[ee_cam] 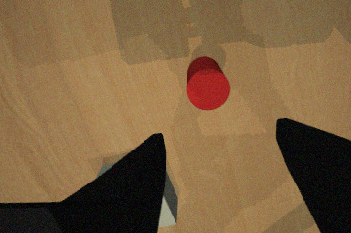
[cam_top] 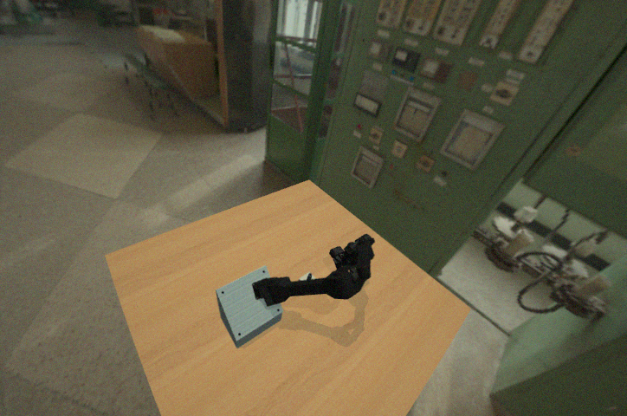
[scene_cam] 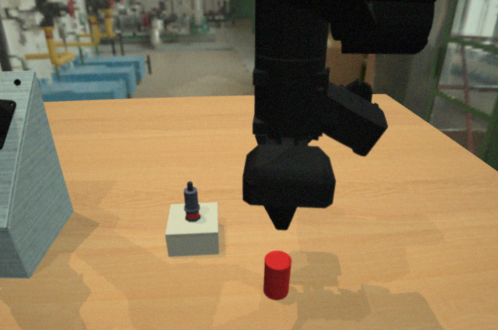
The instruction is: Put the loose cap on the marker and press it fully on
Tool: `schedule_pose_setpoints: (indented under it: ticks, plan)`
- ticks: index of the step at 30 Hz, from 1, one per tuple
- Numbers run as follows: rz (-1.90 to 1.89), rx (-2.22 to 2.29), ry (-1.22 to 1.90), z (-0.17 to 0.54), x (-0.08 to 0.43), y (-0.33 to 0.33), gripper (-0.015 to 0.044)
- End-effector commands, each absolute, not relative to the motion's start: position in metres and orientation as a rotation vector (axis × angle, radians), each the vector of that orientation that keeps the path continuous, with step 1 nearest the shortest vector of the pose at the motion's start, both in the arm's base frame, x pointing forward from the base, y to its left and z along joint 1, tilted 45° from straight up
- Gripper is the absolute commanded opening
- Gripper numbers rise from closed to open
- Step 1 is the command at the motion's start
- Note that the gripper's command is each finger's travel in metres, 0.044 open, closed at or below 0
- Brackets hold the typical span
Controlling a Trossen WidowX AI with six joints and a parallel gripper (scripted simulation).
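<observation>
The red cap (scene_cam: pixel 276 275) (ee_cam: pixel 208 89) stands upright on the table. The dark marker (scene_cam: pixel 190 199) stands uncapped, tip up, in the pale holder block (scene_cam: pixel 192 244) (ee_cam: pixel 168 214), to the left of the cap in the exterior view. My gripper (scene_cam: pixel 282 228) (ee_cam: pixel 220 135) points down, open and empty, above the table near the cap. In the wrist view the cap lies beyond the fingertips, between their two lines, and the left finger hides most of the block. In the top view the arm hides the cap and most of the block.
The grey-blue slanted base (cam_top: pixel 245 306) (scene_cam: pixel 42 186) carries the arm and stands left of the holder block in the exterior view. The arm (cam_top: pixel 314 287) reaches from it over the wooden table (cam_top: pixel 201 245). A green panel cabinet (cam_top: pixel 397 196) stands behind the table.
</observation>
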State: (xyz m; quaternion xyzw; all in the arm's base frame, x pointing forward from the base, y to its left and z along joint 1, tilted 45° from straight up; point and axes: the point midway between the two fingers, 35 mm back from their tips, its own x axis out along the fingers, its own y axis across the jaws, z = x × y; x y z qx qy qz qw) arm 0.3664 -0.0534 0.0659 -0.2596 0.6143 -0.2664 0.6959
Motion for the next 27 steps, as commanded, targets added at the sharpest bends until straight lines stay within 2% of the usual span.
schedule_pose_setpoints:
  ticks: [1, 27]
  plan:
    - [-0.593, -0.595, 1.381, 0.058, 0.366, -0.062, 0.0253]
    - [-0.595, -0.597, 1.381, 0.013, 0.374, -0.105, 0.0253]
